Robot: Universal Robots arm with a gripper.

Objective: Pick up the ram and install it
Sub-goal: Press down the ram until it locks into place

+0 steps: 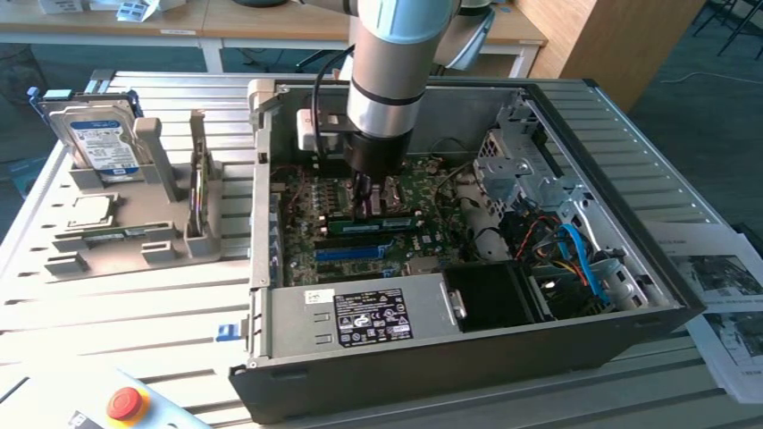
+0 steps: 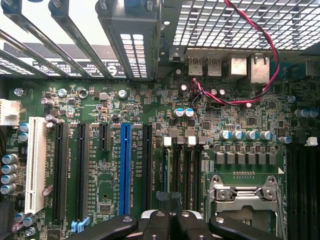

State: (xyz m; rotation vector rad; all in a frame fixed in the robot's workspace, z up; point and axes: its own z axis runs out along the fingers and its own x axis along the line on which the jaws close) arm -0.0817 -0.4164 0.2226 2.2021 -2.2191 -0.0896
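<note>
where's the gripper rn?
In the exterior view the gripper is inside the open PC case, just above the green motherboard, on the exterior view's left of the silver drive cage.

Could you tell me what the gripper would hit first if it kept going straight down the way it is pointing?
Most likely the ram, seated on the motherboard directly under the gripper. The gripper is shut, and depth between its tips and the stick is hard to judge.

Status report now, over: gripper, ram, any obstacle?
Gripper shut, down inside computer case over motherboard. Ram stands upright in slot on board just below fingers. No obstacle seen.
</note>
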